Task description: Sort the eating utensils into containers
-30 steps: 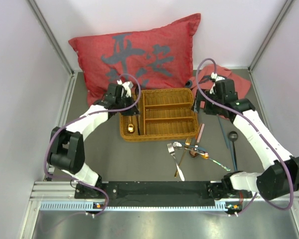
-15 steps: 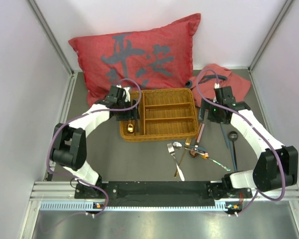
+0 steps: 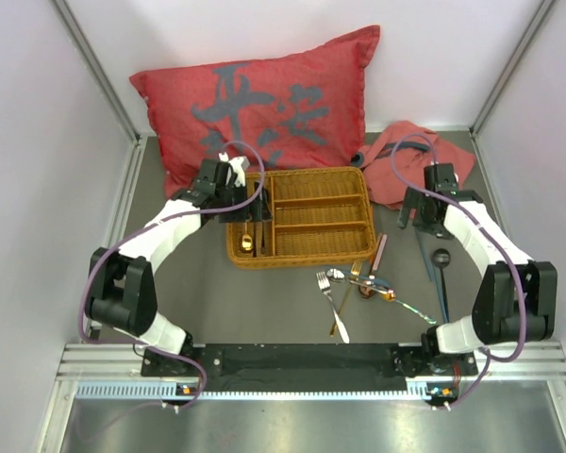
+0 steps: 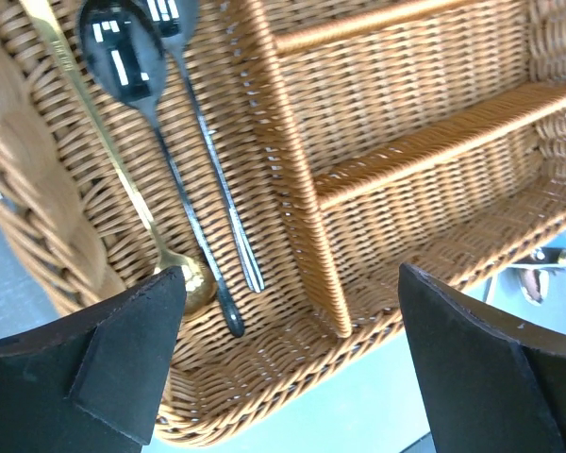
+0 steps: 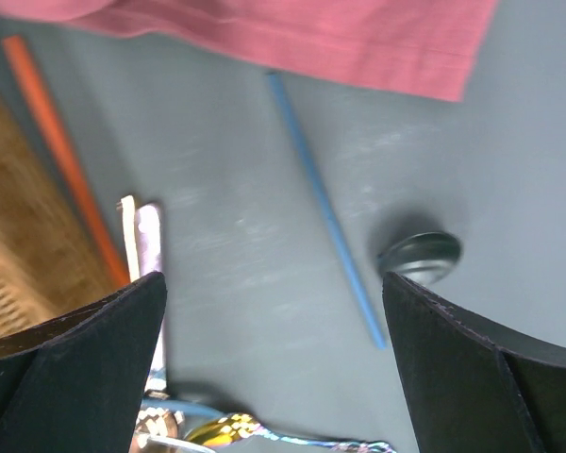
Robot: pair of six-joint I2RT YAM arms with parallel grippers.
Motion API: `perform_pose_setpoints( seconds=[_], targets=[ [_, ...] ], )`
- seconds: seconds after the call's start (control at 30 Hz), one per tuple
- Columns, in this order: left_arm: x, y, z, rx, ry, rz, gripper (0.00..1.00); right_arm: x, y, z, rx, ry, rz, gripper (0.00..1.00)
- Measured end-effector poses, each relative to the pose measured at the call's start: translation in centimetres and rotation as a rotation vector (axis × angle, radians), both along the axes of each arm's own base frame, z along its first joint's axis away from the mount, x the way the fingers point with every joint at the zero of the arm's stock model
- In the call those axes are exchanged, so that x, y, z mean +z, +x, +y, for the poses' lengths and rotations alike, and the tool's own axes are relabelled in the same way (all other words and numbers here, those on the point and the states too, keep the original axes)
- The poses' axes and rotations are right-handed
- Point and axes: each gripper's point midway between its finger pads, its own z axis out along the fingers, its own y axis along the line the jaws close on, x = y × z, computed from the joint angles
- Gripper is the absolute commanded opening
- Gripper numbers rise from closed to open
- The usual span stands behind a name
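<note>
Left gripper [image 4: 292, 363] hangs wide open and empty over the tray's [image 4: 292, 217] long compartment, where spoons [image 4: 123, 57] lie just below it. Right gripper [image 5: 274, 368] gapes empty above a blue chopstick [image 5: 325, 212].

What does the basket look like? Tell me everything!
The basket is a tan woven wicker tray, rectangular, lying flat on the grey table just in front of the red cushion. Dividers make one long compartment and three shorter ones. The long one holds a gold spoon and two dark spoons; the shorter ones look empty.
</note>
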Motion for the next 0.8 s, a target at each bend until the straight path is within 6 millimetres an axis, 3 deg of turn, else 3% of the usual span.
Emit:
perform_pose_setpoints(
  seconds=[0.1, 0.17, 0.67, 0.73, 0.8],
  targets=[
    [0.2, -0.2, -0.5, -0.02, -0.023, 0.002, 0.98, -0.8, -0.1, -1.1, -0.033, -0.022, 0.028, 0.91],
    [0.4, -0.3, -0.7, -0.033, -0.038, 0.002, 0.98, -1.4, -0.2, -1.5, -0.044, -0.033, 0.051, 0.78],
    [0.9, -0.3, -2.1, -0.075, -0.108, 0.003, 0.98, -7.9, -0.4, -0.8, 0.008, -0.009, 0.242, 0.61],
    [0.9, -0.4, -2.1, -0.076, -0.109, 0.005, 0.98, -7.8, 0.6, -0.9, 0.006, -0.014, 0.229, 0.51],
    [0.9, -0.3, -2.1, -0.075, -0.109, 0.004, 0.98, -7.8, 1.0, -0.7, 0.009, -0.008, 0.227, 0.29]
  ],
)
